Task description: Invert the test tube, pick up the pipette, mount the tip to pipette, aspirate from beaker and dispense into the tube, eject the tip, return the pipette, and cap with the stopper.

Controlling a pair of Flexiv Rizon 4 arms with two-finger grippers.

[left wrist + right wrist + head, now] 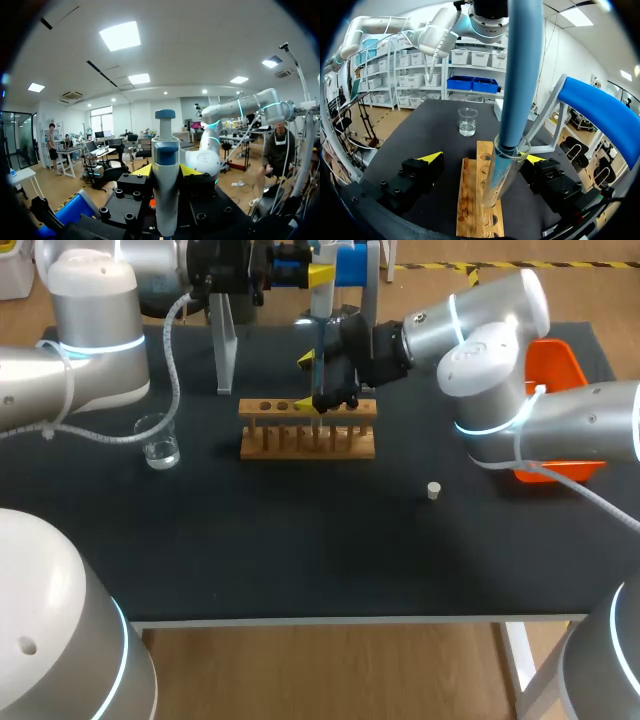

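Note:
My left gripper point(166, 171) is shut on the white and blue pipette point(165, 190), held upright above the wooden rack point(308, 430). Seen from the head view, the pipette point(321, 285) hangs at the back middle, and its blue tip point(520, 75) reaches down into the mouth of the glass test tube point(500, 175) standing in the rack point(475, 210). My right gripper point(484, 158) stands open around the tube, its fingers wide on either side. The beaker point(158, 440) with a little clear liquid sits left of the rack. A small white stopper point(433, 491) lies on the mat to the right.
A grey-white pipette stand point(225, 350) with a blue top stands behind the rack. An orange bin point(560, 365) sits at the right edge behind my right arm. The black mat point(300, 540) in front of the rack is bare.

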